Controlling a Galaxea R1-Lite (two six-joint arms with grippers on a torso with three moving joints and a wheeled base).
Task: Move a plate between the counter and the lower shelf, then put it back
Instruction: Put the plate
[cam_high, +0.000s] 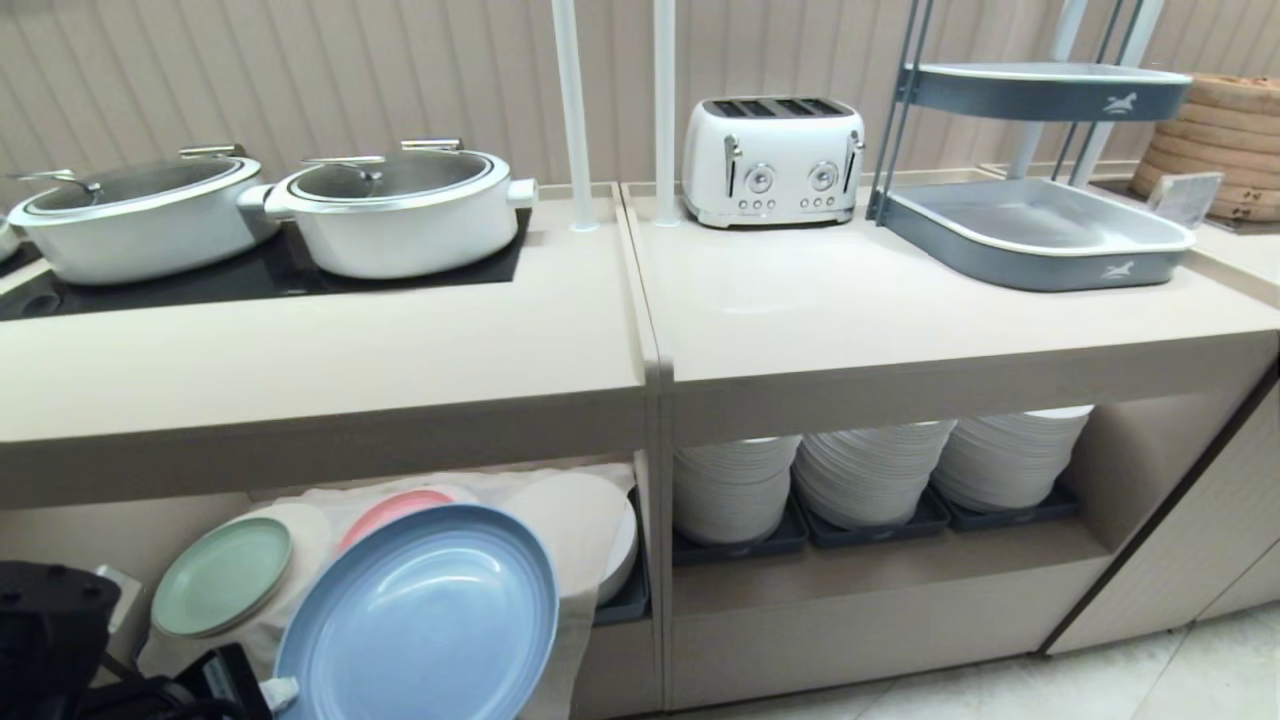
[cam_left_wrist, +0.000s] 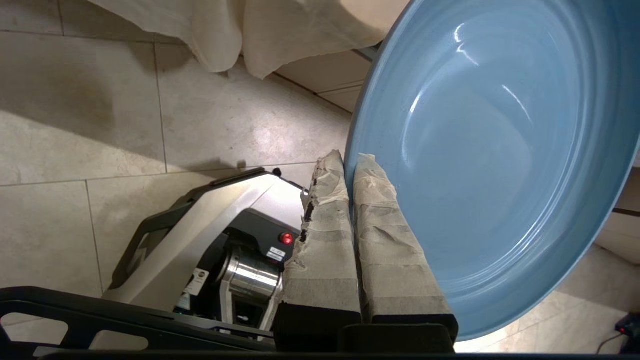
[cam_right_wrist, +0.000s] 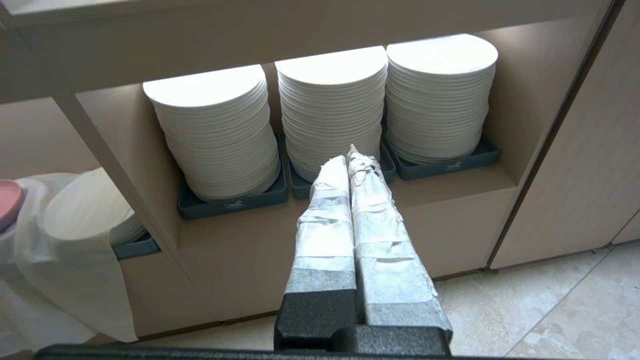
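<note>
The light-blue plate (cam_high: 425, 615) hangs tilted in front of the lower shelf (cam_high: 70, 530), below the counter (cam_high: 330, 370). My left gripper (cam_high: 283, 691) is shut on the plate's lower left rim. In the left wrist view the taped fingers (cam_left_wrist: 325, 225) pinch the rim of the plate (cam_left_wrist: 500, 150) over the tiled floor, and the left gripper (cam_left_wrist: 350, 159) shows a small gap. My right gripper (cam_right_wrist: 352, 156) is shut on nothing and hangs parked before three tall white plate stacks (cam_right_wrist: 332, 105).
A pale green plate (cam_high: 222, 577) and a pink plate (cam_high: 395, 512) lie on the draped white cloth (cam_high: 580, 520) behind the blue plate. Two white pots (cam_high: 400, 210), a toaster (cam_high: 772, 158) and a grey tiered tray (cam_high: 1040, 235) stand on the counter. My base (cam_left_wrist: 210, 250) is below the plate.
</note>
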